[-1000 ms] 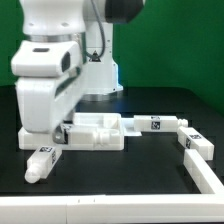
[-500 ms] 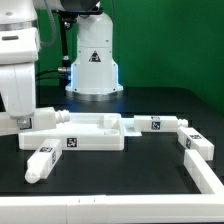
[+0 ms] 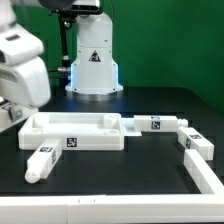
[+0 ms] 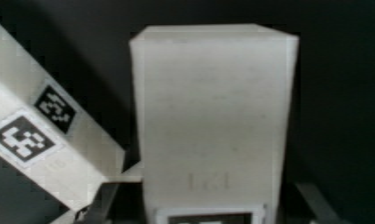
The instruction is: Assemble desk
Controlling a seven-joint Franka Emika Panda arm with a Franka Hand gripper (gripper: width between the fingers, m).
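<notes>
the gripper is clamped on one white leg, just off the tabletop's left end in the exterior view. a second leg lies in front of the tabletop, a third leg just right of it, and a fourth leg farther right.

A black table carries a white rimmed desk top toward the exterior view's left. A leg lies just beside it, nearer the camera-side edge. A second leg, a third leg and a white bar lie toward the right. The robot base stands at the far edge.
</notes>
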